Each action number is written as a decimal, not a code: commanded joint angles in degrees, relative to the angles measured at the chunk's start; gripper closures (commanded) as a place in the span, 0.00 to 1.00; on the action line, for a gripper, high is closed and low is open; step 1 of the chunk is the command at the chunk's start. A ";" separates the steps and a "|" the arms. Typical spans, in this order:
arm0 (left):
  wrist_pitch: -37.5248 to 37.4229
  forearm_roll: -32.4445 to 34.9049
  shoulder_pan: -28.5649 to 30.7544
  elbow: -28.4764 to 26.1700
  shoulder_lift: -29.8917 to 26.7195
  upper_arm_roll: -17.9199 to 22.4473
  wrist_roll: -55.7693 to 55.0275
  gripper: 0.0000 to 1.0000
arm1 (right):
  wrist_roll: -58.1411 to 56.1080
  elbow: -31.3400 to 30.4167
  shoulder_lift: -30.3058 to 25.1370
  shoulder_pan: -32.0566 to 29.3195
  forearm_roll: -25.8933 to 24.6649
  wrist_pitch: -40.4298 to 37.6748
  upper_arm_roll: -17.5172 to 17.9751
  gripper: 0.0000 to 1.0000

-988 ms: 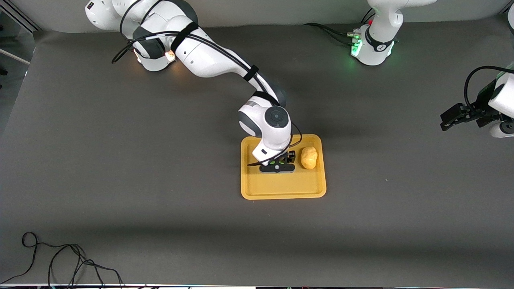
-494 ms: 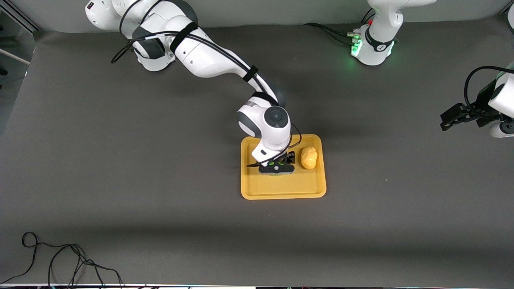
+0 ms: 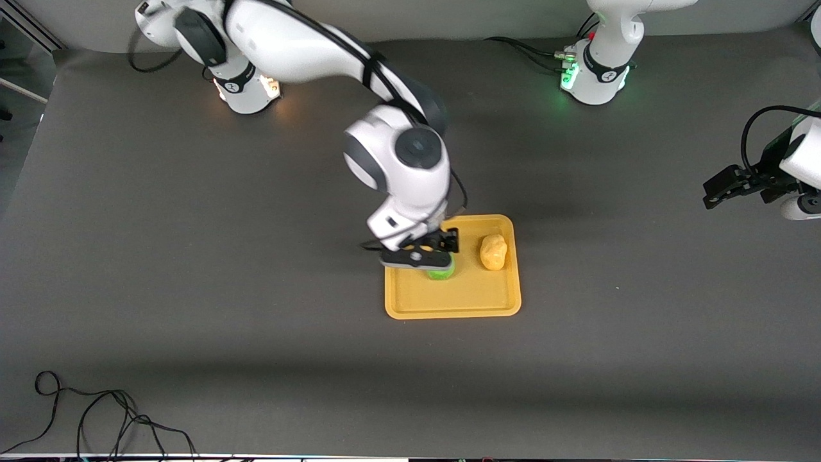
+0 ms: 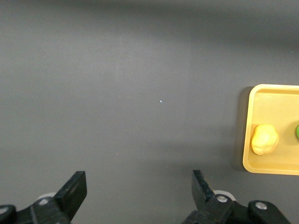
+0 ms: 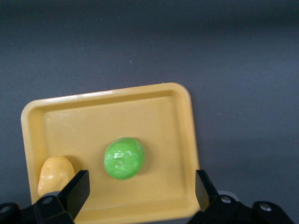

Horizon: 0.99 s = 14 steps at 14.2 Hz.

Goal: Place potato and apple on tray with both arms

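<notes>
Apple (image 5: 124, 157) and potato (image 5: 55, 175) both lie on the tray (image 5: 177, 135), side by side and apart; my right wrist view shows the whole apple, while the front view hides most of it under the right gripper (image 3: 420, 251). That gripper hangs over the tray above the apple, fingers (image 5: 77, 189) spread wide, holding nothing. My left wrist view shows the potato nearer the tray's rim. The left gripper (image 3: 721, 189) waits well off the tray, over bare table at the left arm's end, fingers open and empty.
</notes>
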 commanded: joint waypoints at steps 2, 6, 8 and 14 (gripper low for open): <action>0.71 -0.23 -0.81 -1.17 -1.36 0.05 -0.24 0.00 | -13.24 -4.91 -11.56 -5.13 1.07 -10.98 -0.09 0.00; 0.54 -0.14 -0.54 -1.26 -1.28 0.14 -0.33 0.00 | -26.51 -18.42 -26.32 -14.97 1.42 -13.65 -0.26 0.00; 1.41 -0.14 -0.19 -1.26 -0.75 0.14 -0.24 0.00 | -32.84 -24.49 -32.04 -20.06 1.51 -13.65 -0.53 0.00; 1.51 -0.15 -0.36 -1.17 -1.44 0.23 -0.50 0.00 | -48.33 -35.14 -41.64 -37.21 3.53 -12.95 -0.44 0.00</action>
